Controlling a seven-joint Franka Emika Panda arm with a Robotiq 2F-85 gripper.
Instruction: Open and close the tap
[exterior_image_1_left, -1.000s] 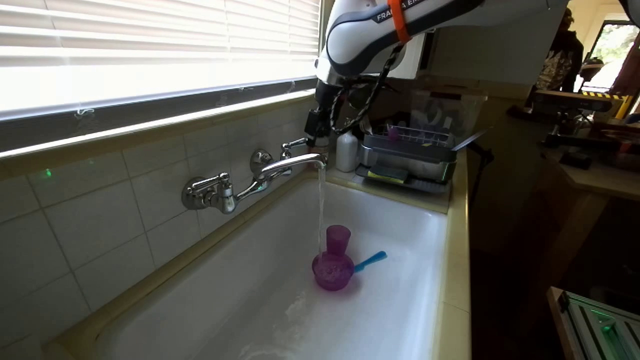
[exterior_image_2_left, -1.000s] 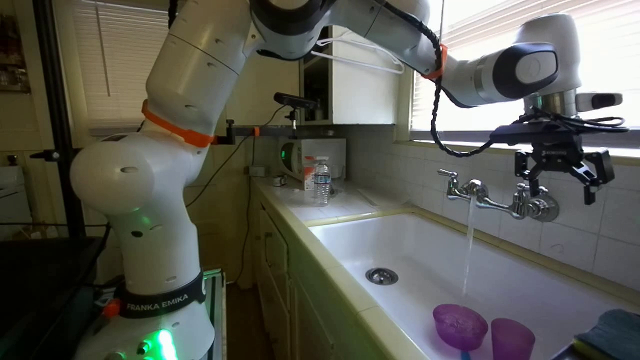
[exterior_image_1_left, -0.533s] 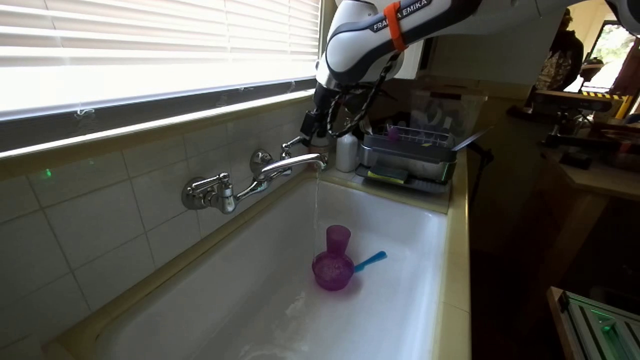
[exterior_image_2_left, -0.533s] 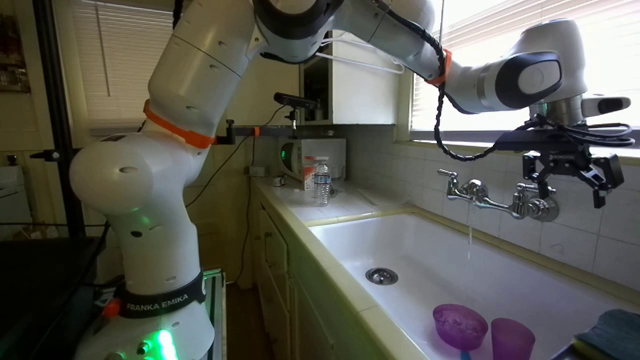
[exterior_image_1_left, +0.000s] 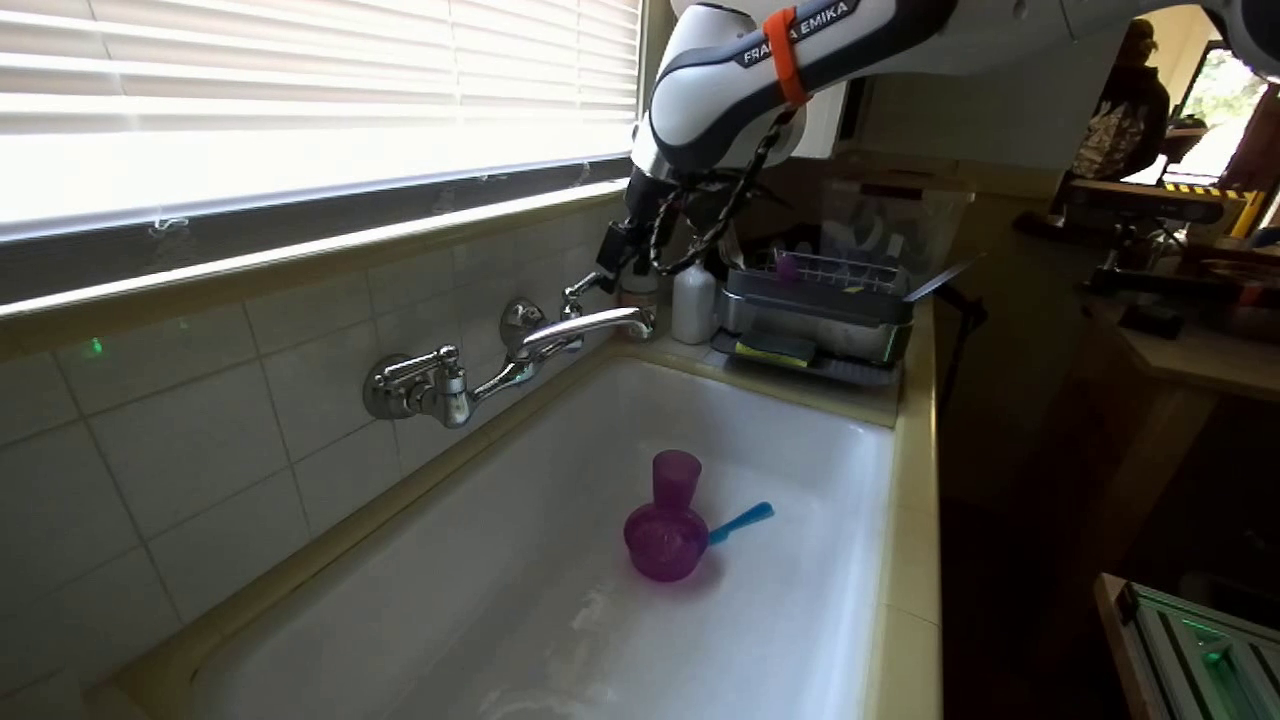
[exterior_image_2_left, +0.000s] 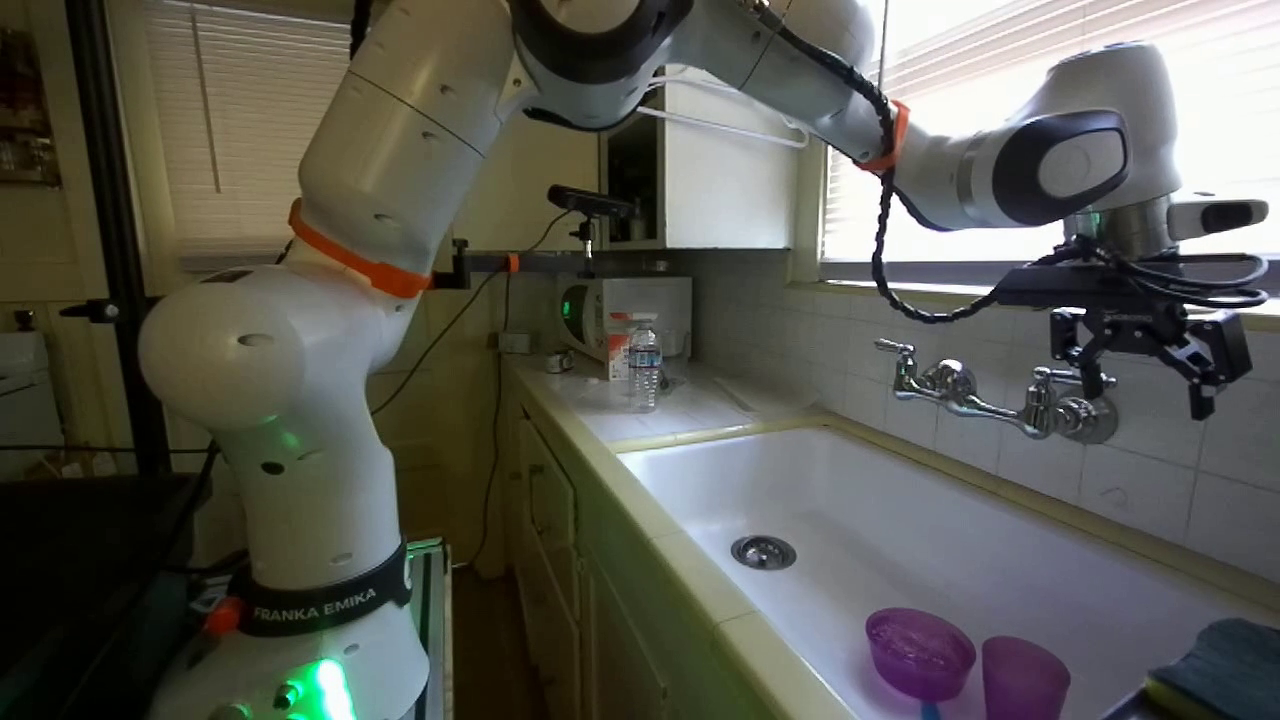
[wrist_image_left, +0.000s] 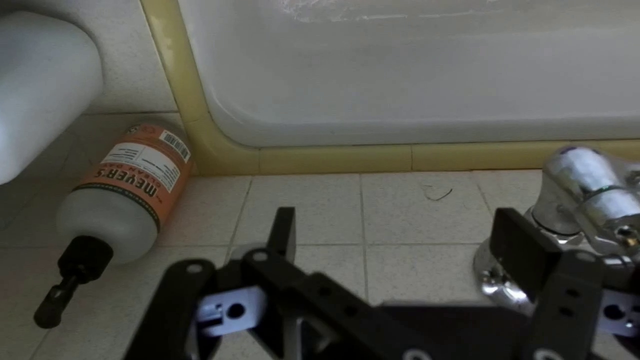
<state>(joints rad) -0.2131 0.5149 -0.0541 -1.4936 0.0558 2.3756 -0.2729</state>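
Both exterior views cover tap (exterior_image_1_left: 560, 331) and sink (exterior_image_1_left: 520, 560).

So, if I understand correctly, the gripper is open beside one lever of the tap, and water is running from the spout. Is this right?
Not quite: no water is running from the spout; in both exterior views, no stream shows below it. The rest is right: the gripper is open beside one lever of the tap.
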